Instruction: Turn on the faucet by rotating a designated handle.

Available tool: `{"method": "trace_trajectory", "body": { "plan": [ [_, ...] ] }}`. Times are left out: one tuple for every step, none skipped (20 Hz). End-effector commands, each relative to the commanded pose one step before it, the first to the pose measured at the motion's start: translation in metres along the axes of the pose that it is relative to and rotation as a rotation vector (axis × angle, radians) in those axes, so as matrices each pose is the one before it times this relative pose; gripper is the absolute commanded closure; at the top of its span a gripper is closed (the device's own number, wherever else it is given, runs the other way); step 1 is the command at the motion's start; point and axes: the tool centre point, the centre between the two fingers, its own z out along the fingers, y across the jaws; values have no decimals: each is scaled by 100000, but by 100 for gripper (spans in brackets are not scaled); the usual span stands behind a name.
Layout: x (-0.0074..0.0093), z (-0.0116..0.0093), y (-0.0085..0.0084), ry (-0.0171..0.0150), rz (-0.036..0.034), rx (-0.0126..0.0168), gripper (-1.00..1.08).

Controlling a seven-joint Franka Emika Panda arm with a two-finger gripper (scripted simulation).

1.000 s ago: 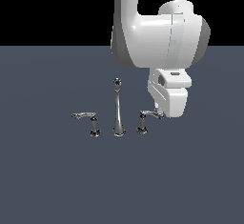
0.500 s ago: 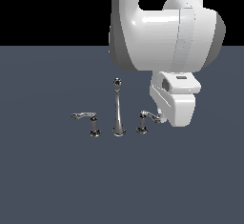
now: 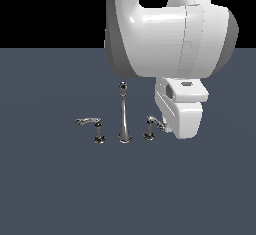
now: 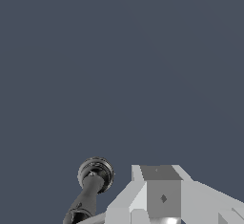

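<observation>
My claw (image 3: 170,129) hangs low over the dark grey floor, its white housing just beside the handle (image 3: 151,127) on the exterior view's right. Whether its tips touch the lever I cannot tell, because the housing covers them; for the same reason I cannot tell whether the claw is spread or pressed together.

The faucet (image 3: 123,113) stands near the middle of the floor, well away from every edge. Its tall slender spout rises upright from a round base and ends in a small round tip. The handle is the short chrome post on the exterior view's right of the spout, and its curved lever reaches toward my claw. The other handle (image 3: 93,128) sits on the spout's far side, on the exterior view's left, with its lever pointing away from the spout. The three chrome pieces stand in a row, each apart from the next.

In the wrist view, a round base with a dark post (image 4: 93,182) shows just beside a pale grey finger (image 4: 159,194) of mine; the two look close, yet contact is unclear.
</observation>
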Motion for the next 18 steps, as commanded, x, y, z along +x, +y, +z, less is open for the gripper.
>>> {"method": "trace_trajectory", "body": {
  "plan": [
    [-2268, 6, 425, -487, -2550, -393, 108],
    [-432, 22, 196, -43, -98, -87, 108],
    [-414, 0, 206, -22, -49, -43, 108],
    [-425, 9, 201, -32, -69, -61, 108],
    [0, 0, 0, 0, 0, 0, 108],
    [2189, -59, 86, 539, 3858, 359, 108],
    [-600, 3, -153, -47, -333, -33, 108],
    [-601, 3, -153, -47, -333, -33, 108],
    [-601, 3, -153, -47, -333, -33, 108],
    [-601, 3, -154, -47, -333, -33, 108],
    [-601, 3, -154, -47, -333, -33, 108],
    [-601, 3, -155, -47, -333, -33, 108],
    [-601, 3, -155, -48, -333, -33, 108],
    [-600, 3, -156, -48, -333, -33, 108],
    [-600, 3, -156, -48, -333, -33, 108],
    [-599, 3, -158, -48, -333, -32, 108],
    [-598, 3, -159, -48, -333, -32, 108],
    [0, 0, 0, 0, 0, 0, 108]
  ]
}}
